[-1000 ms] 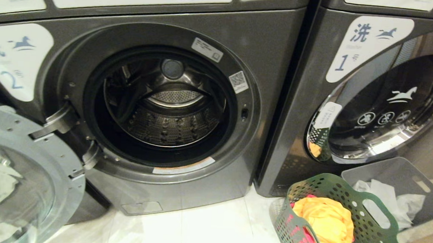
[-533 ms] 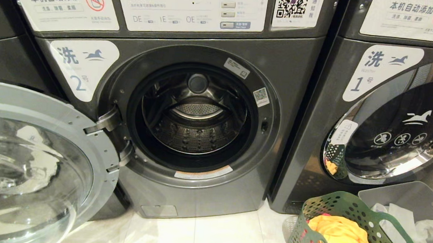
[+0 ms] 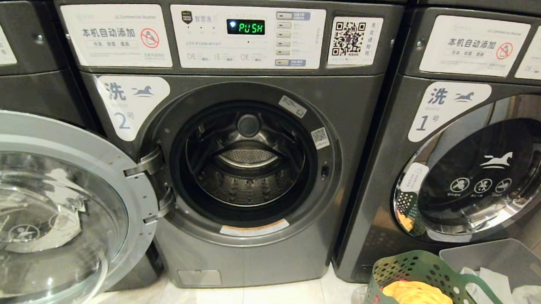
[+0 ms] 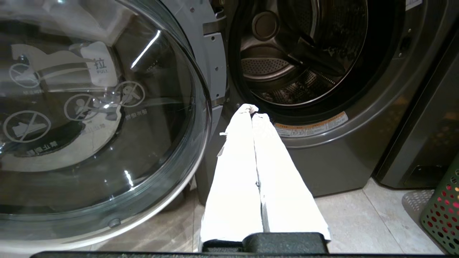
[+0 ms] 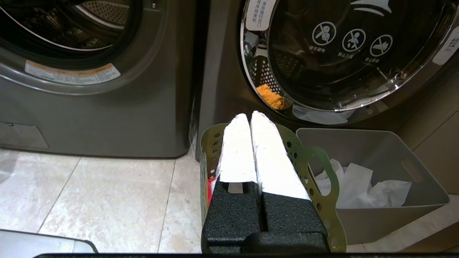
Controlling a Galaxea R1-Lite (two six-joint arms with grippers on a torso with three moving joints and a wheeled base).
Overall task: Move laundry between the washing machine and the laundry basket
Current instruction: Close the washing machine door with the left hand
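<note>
I'm looking at the washing machine marked "2" with its door swung fully open to my left and its drum showing bare perforated steel, so I'm judging the move as basket to drum. The laundry is sitting heaped in the laundry basket on the floor, low and to my right, in front of the neighbouring machine marked "1" and just beside a grey bin holding white crumpled material. The yellow-orange garment is lying on top, with a bit of red-pink showing beneath it.

The relation I'm weighing is side: the basket is lying almost directly under the right claw, whose white tips are pointing over the basket's near rim in the right wrist view. The left claw is pointing instead at the lower lip of the open drum, with only the basket's edge at the fringe of its view. So the right arm is nearer the clothes, the left nearer the drum.

Both claws are clenched with nothing between them; the right one is needing to spread before dropping onto the heap
</note>
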